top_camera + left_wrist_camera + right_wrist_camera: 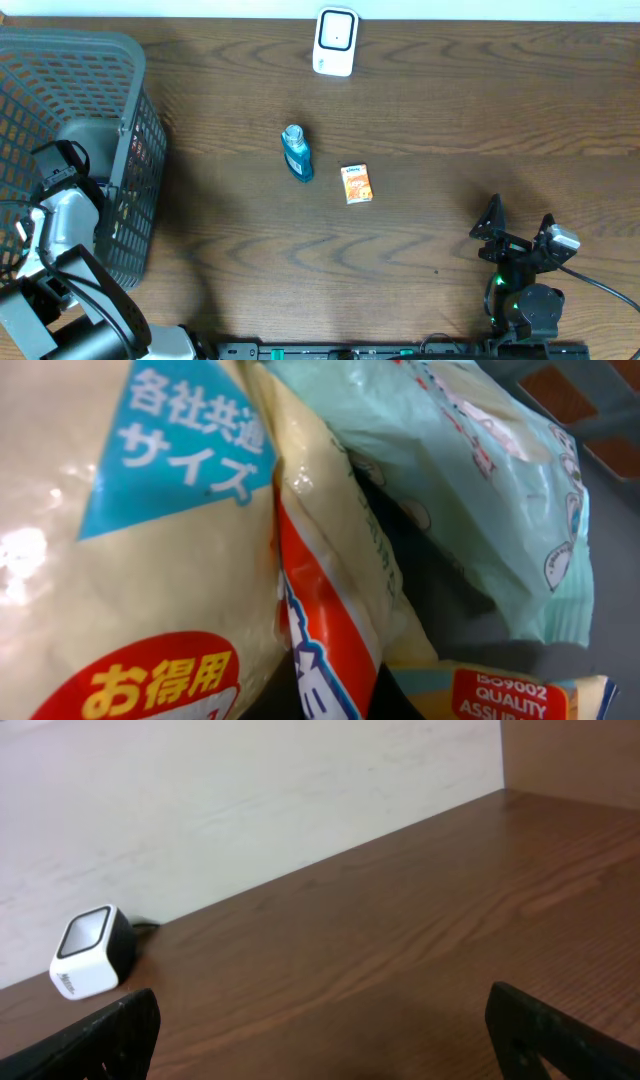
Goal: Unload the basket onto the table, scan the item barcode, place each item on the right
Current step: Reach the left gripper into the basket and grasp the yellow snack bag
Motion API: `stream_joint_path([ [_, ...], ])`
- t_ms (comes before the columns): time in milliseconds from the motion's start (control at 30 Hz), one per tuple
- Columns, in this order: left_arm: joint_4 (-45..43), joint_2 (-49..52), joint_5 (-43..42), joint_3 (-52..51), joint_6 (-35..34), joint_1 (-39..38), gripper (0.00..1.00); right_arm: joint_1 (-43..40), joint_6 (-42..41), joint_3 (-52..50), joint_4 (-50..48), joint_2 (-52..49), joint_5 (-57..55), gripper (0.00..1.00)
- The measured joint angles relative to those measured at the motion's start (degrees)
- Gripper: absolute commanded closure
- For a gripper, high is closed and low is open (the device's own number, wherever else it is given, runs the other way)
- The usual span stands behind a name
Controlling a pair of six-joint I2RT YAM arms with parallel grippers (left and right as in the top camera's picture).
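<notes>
My left arm (62, 165) reaches down into the grey mesh basket (135, 90), and its fingers are hidden there in the overhead view. The left wrist view is filled by a cream bag (150, 540) with a blue Japanese label and a red-and-blue striped edge. That edge runs down between the jaws of my left gripper (330, 695), which is shut on it. A mint-green bag (470, 480) lies behind it. The white barcode scanner (335, 42) (90, 952) stands at the table's far edge. My right gripper (520, 235) (325, 1040) rests open over bare wood near the front right.
A small blue bottle (297, 153) and an orange box (356, 184) lie mid-table. A yellow pack with a red label (500, 695) sits in the basket beside the cream bag. A pale wall (250, 800) rises behind the scanner.
</notes>
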State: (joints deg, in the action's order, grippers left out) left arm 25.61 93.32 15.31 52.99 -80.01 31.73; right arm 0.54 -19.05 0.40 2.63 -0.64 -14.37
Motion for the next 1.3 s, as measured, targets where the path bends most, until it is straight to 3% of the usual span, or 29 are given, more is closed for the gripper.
stream_joint_path([
  [233, 1.18, -6.99, -6.84, -0.37, 10.4, -0.07, 0.93, 0.0, 0.0, 0.0, 0.02, 0.0, 0.02, 0.01],
  [433, 0.96, -25.24, -8.13, -0.35, 13.99, -0.02, 0.93, 0.0, 0.0, 0.0, 0.02, 0.0, -0.02, 0.01],
  [633, -1.33, -35.65, -8.15, -0.37, 15.89, 0.0, 0.93, 0.0, 0.0, 0.0, 0.0, 0.02, -0.02, 0.01],
  [867, -11.58, -41.83, -11.15, -0.37, 16.02, -0.02, 0.93, 0.0, 0.0, 0.0, 0.0, 0.02, 0.0, 0.01],
  [1100, -14.27, -43.93, -10.6, -0.37, 16.59, -0.02, 0.93, 0.0, 0.0, 0.0, 0.0, 0.0, 0.0, 0.01],
  [1300, -14.62, -43.95, -5.81, -0.37, 27.26, -0.02, 0.93, 0.0, 0.0, 0.0, 0.0, 0.0, 0.0, 0.01],
])
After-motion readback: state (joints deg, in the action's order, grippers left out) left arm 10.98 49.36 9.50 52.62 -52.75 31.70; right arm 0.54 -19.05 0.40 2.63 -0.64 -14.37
